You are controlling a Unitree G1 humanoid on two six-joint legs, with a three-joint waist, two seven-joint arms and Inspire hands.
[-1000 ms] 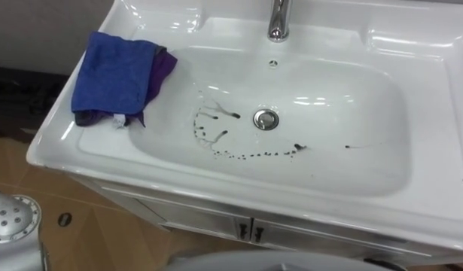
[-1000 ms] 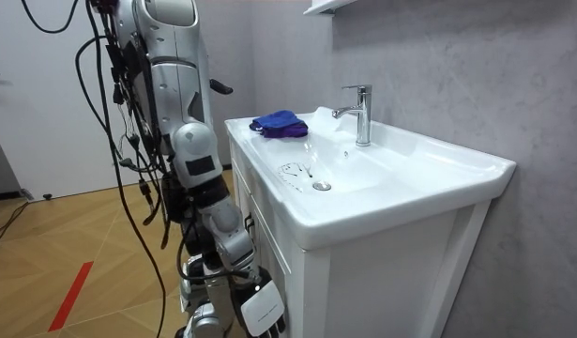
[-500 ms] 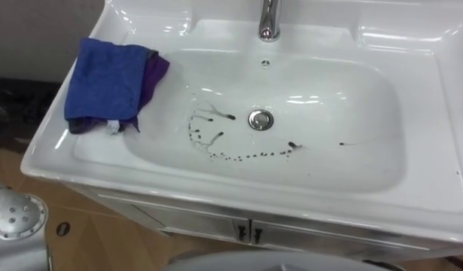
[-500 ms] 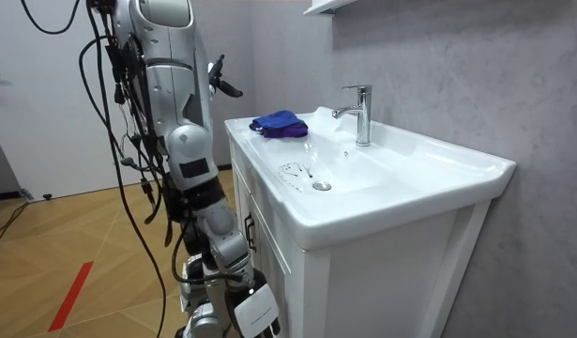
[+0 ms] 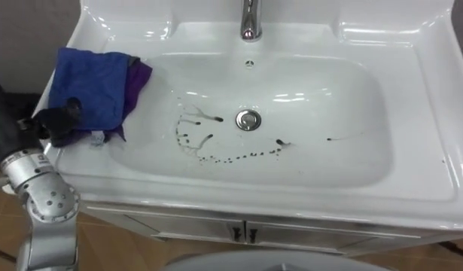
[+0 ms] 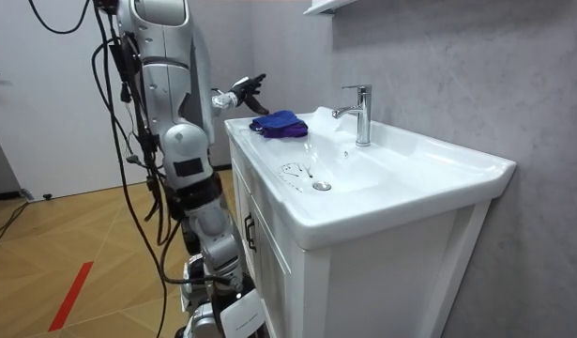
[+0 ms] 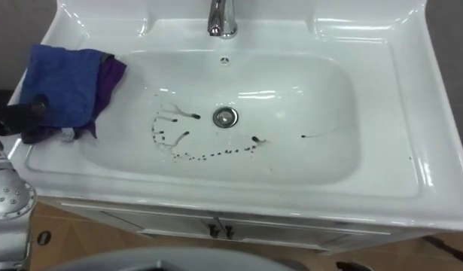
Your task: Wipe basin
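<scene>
The white basin (image 5: 344,162) has dark spots and streaks (image 5: 216,147) left of and below its drain (image 5: 248,119). A blue cloth (image 5: 92,89) lies on the basin's left rim over a purple one (image 5: 141,75). My left hand (image 5: 56,124) is raised at the cloth's near left edge, its dark fingers relaxed and holding nothing; whether they touch the cloth I cannot tell. In the room view I stand at the vanity's front, with the left hand (image 6: 241,92) just short of the cloth (image 6: 279,123). My right hand (image 6: 234,317) hangs low by the cabinet.
A chrome tap (image 5: 251,19) stands at the basin's back middle. The cabinet doors (image 5: 239,229) are below the front rim. A grey wall (image 6: 457,66) runs behind the vanity, and wooden floor (image 6: 72,244) lies to my left.
My left arm has moved across and slightly down to the cloth's edge, where the hand now shows. The eye view has shifted; cloth and stains lie as before.
</scene>
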